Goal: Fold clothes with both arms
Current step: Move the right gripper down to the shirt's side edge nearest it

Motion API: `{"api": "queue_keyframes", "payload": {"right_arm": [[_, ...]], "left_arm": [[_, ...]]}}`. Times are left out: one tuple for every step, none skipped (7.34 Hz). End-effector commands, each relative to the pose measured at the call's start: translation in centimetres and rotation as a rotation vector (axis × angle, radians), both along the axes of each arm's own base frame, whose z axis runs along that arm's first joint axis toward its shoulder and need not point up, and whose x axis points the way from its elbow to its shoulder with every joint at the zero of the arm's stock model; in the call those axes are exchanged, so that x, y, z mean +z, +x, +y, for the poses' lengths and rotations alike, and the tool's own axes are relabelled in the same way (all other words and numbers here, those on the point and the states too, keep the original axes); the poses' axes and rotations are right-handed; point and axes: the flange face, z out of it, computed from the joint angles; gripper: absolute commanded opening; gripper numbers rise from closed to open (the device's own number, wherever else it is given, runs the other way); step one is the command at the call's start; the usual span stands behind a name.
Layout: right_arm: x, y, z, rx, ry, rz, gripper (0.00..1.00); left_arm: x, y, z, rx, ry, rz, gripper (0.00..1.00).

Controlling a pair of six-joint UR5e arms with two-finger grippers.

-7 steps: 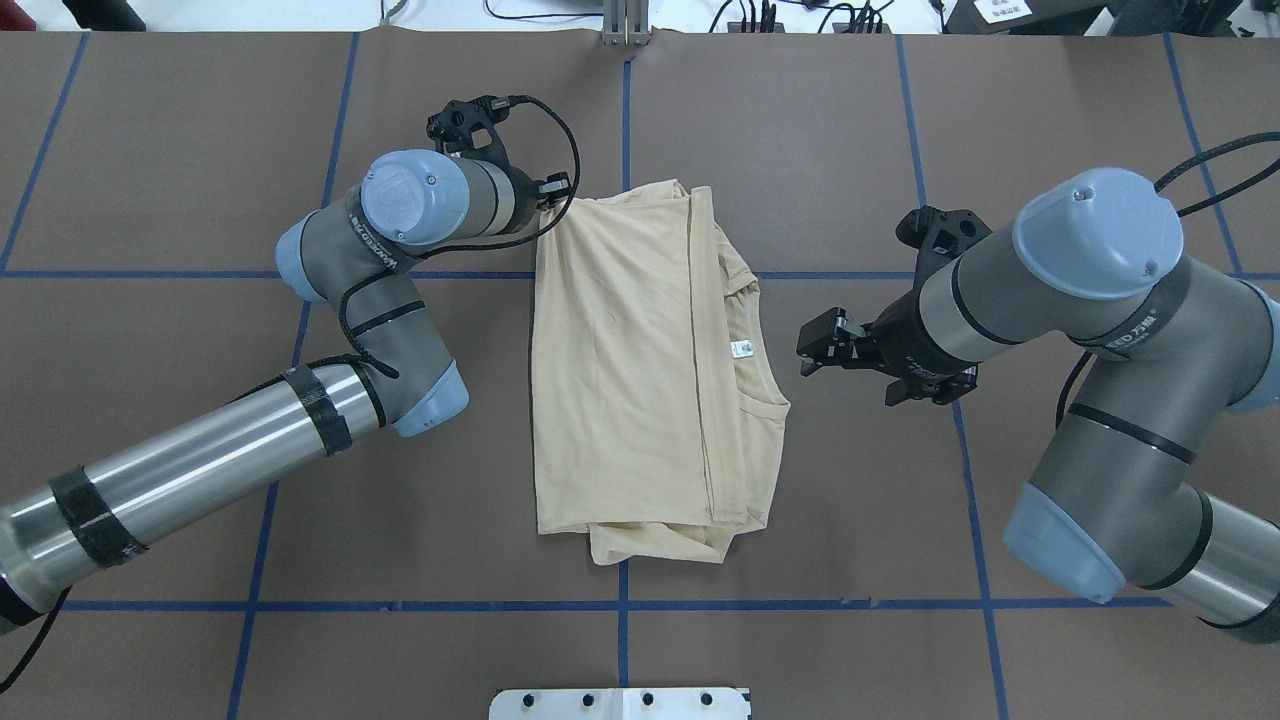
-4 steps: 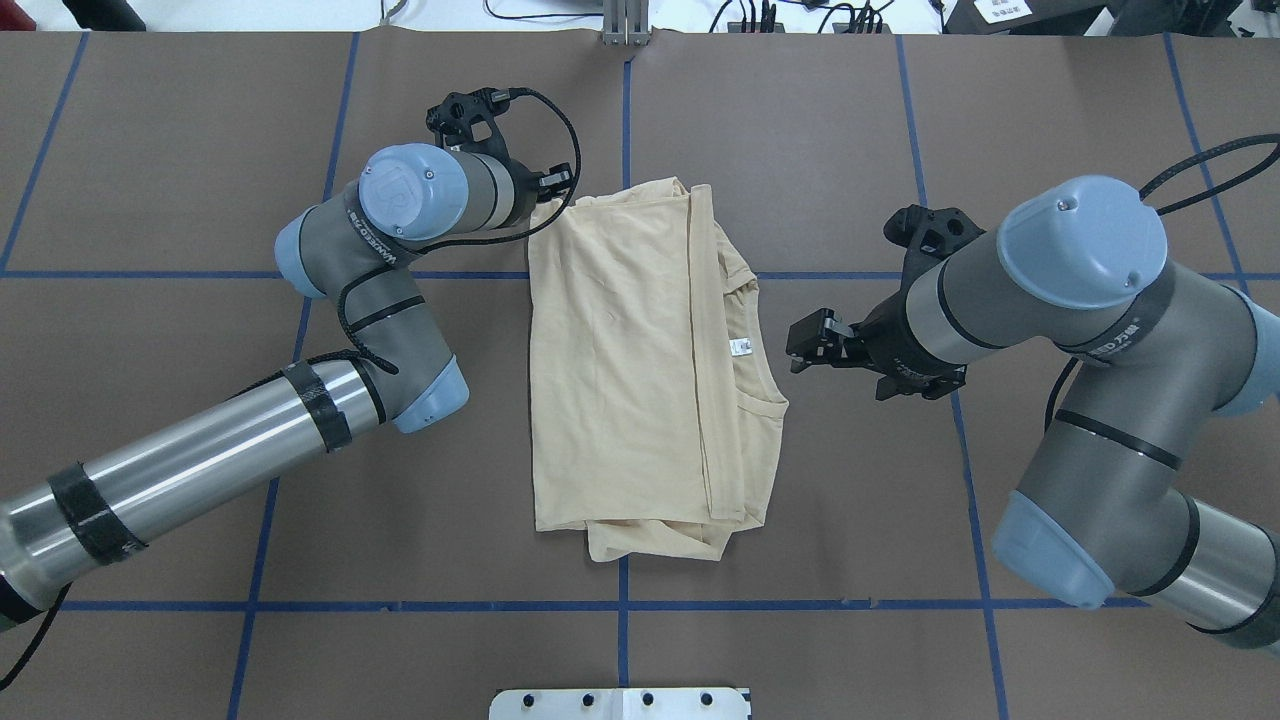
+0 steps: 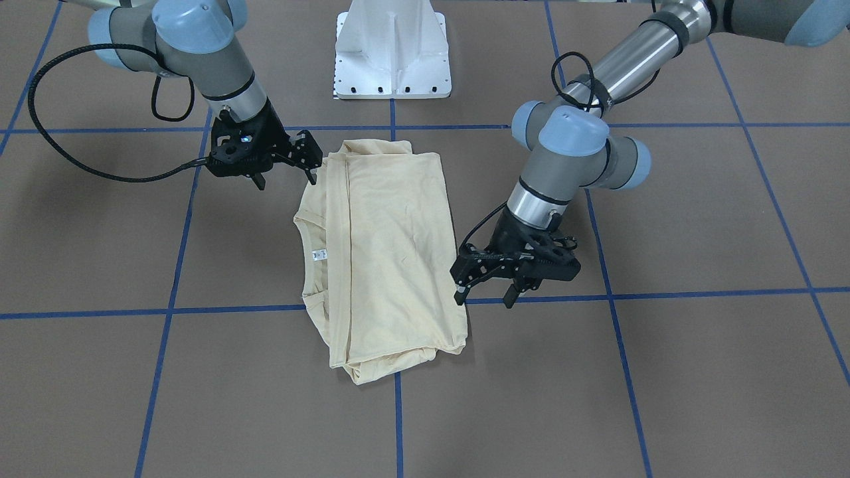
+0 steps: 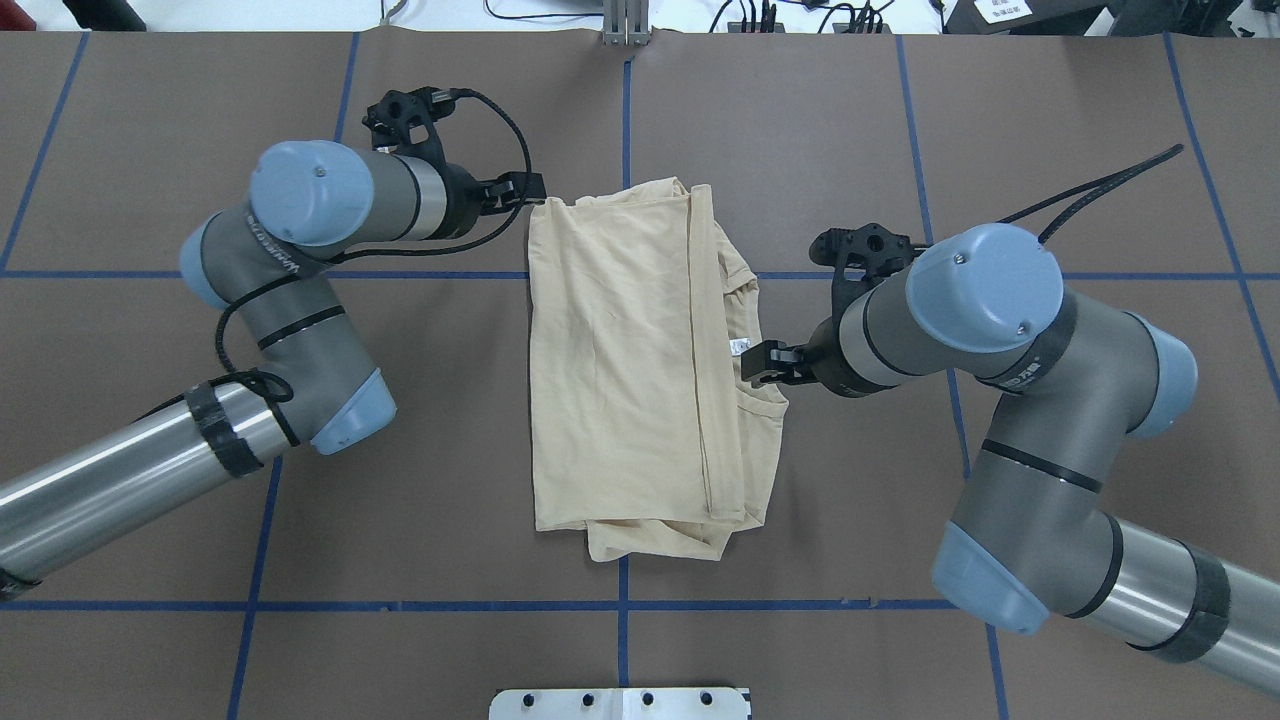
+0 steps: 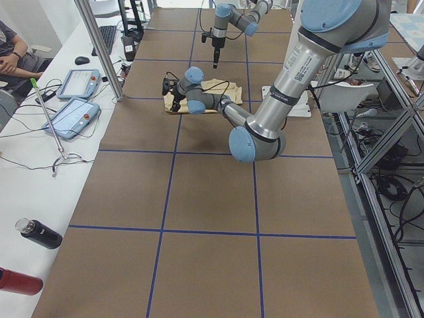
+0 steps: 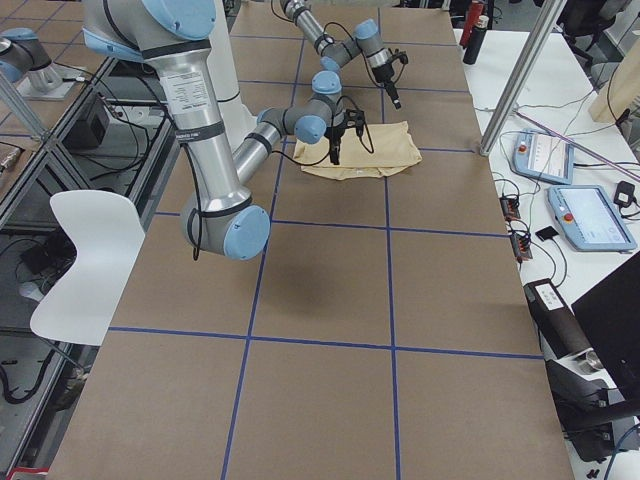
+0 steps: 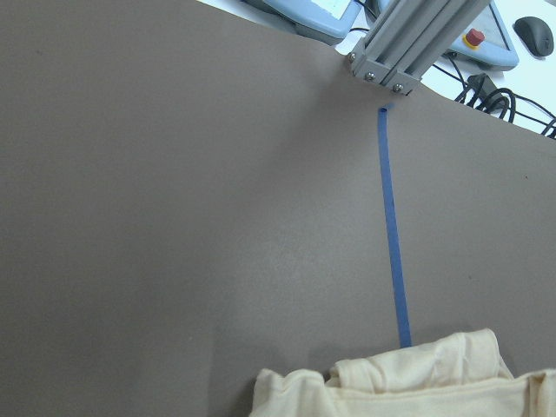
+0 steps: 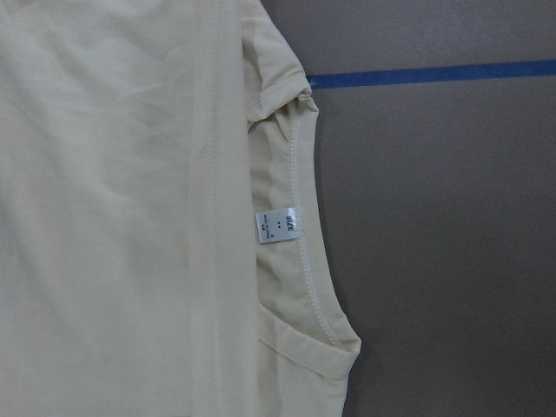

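The cream-yellow shirt lies folded into a tall rectangle at the table's middle, also in the front view. Its print is hidden. The collar and white neck label face my right arm and fill the right wrist view. My left gripper is at the shirt's far left corner; the front view shows it open, jaws pointing down beside the shirt's edge. My right gripper is over the collar edge, and the front view shows it open. The left wrist view shows only the shirt's far corner.
The white base pedestal stands at the robot's side of the table. Blue tape lines grid the brown table. An aluminium post stands at the far edge. Teach pendants and bottles lie on the side bench.
My left arm has swung left, and its gripper has let go of the shirt's far left corner. My right arm has moved in from the right until its gripper is at the collar.
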Motion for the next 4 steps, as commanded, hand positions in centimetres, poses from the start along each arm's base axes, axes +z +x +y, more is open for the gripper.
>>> {"api": "queue_keyframes", "payload": {"right_arm": [[0.2, -2.8, 2.1, -0.054, 0.078, 0.034, 0.98], [0.4, -5.5, 4.8, -0.060, 0.127, 0.069, 0.98], [-0.2, -7.0, 6.2, -0.079, 0.138, 0.120, 0.97], [-1.7, -8.2, 7.0, -0.106, 0.171, 0.168, 0.91]], "left_arm": [[-2.4, -4.8, 4.0, 0.021, -0.025, -0.021, 1.00], [-4.2, -5.9, 5.1, 0.032, -0.038, -0.027, 1.00], [-4.9, -6.2, 5.6, 0.045, -0.039, -0.022, 1.00], [-4.1, -6.3, 6.0, 0.049, -0.047, -0.029, 1.00]]}}
